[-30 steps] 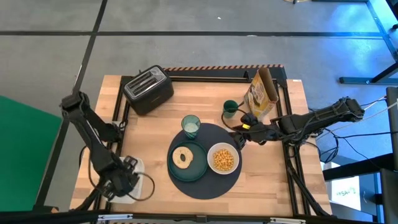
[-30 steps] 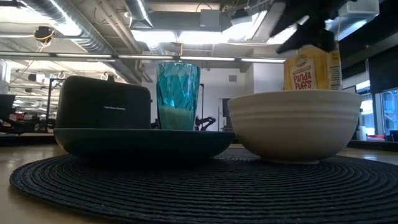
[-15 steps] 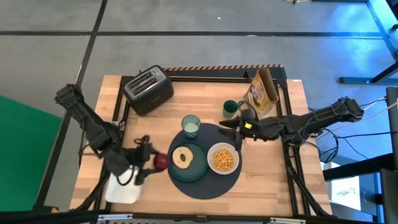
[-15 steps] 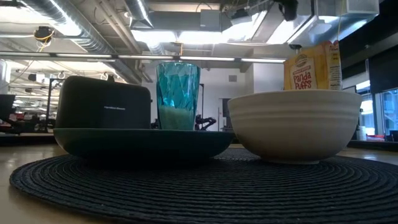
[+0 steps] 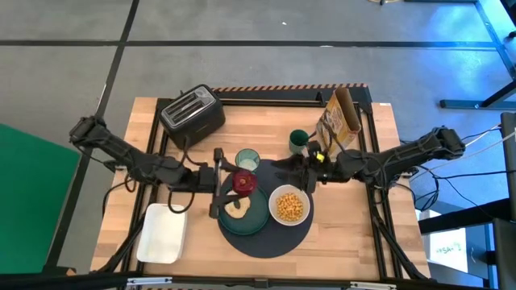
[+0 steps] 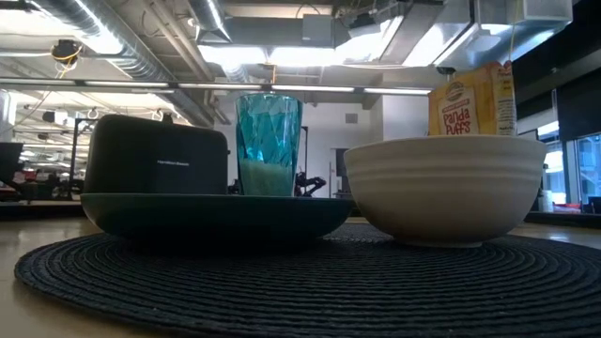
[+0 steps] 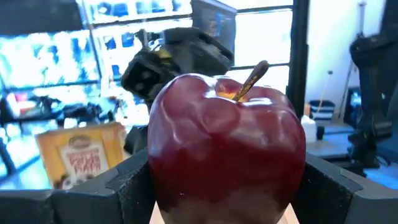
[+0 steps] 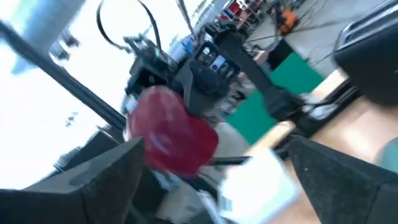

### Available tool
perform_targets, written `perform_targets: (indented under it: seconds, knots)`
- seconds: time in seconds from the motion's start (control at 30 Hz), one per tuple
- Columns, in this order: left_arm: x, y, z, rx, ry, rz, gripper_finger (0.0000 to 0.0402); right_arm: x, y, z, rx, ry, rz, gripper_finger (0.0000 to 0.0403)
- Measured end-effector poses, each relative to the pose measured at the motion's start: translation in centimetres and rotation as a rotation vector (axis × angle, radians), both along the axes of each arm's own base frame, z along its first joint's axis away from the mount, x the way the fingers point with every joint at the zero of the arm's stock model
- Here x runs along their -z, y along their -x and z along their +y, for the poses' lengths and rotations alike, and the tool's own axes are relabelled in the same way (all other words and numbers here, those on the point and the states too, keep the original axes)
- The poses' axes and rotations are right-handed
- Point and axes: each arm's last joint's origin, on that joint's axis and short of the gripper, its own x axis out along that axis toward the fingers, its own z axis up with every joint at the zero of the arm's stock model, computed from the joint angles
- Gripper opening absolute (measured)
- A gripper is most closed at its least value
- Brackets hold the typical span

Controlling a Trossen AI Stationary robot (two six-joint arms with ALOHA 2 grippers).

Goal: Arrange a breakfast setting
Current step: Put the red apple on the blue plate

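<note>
A dark-red fruit (image 5: 244, 182), an apple with its stem up (image 7: 227, 137), hangs above the far part of the teal plate (image 5: 256, 216), with my left gripper (image 5: 240, 183) shut on it. The tan bagel (image 5: 235, 209) lies on the plate, partly hidden. Beside the plate on the round dark-grey mat (image 5: 270, 238) stands the white bowl (image 5: 289, 206), holding cereal. The tumbler (image 5: 247, 160) stands at the mat's far edge. The green cup (image 5: 299, 141) and cereal box (image 5: 339, 121) stand at the far right. My right gripper (image 5: 293, 171) hovers open just right of the apple (image 8: 168, 134). My left gripper pinches the apple between its two fingers, one on each side of its lower half (image 7: 158, 180). The fingers (image 7: 109, 190) lie level and reach in from the table's left. The apple sits upright, stem up, lifted clear above the plate.
A black toaster (image 5: 192, 117) stands at the far left and a white tray (image 5: 163, 234) lies at the near left. In the low view the plate (image 6: 216, 214), tumbler (image 6: 269, 143) and bowl (image 6: 445, 188) stand on the mat (image 6: 300, 282).
My left gripper has come up from the white tray at the near left with the apple and carried it toward the right and far edge, over the plate. My right gripper has shifted a little toward the table's left, nearer the apple.
</note>
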Motion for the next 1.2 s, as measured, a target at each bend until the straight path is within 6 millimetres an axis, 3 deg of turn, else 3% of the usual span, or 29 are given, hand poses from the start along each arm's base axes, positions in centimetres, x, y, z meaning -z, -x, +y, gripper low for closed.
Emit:
perform_targets:
  seconds: [0.17, 0.3, 0.4, 0.47, 0.83, 1.2]
  knots:
    - [0.5, -1.3, 0.5, 0.063, -0.046, -0.025, 0.0287, 0.2, -0.5, 0.3, -0.061, -0.077, -0.026, 0.0367]
    - [0.2, -2.2, 1.0, 0.071, 0.071, -0.119, 0.0287, 0.3, -0.4, 1.0, -0.059, 0.142, -0.031, 0.0362]
    - [0.2, -2.5, 2.0, 0.039, 0.242, -0.122, 0.0287, 0.2, -0.1, 1.7, 0.01, 0.402, -0.047, 0.0361]
    - [0.3, -2.7, 2.4, 0.027, 0.321, -0.118, 0.0287, 0.1, 0.1, 1.9, 0.07, 0.477, -0.038, 0.0361]
    - [0.5, -3.0, 3.0, 0.005, 0.408, -0.127, 0.0288, -1.5, -2.5, 1.6, 0.074, 0.655, 0.087, 0.036]
    - [0.5, -3.1, 3.4, -0.029, 0.429, -0.139, 0.0288, -2.9, -4.2, 1.8, 0.074, 0.721, 0.146, 0.0359]
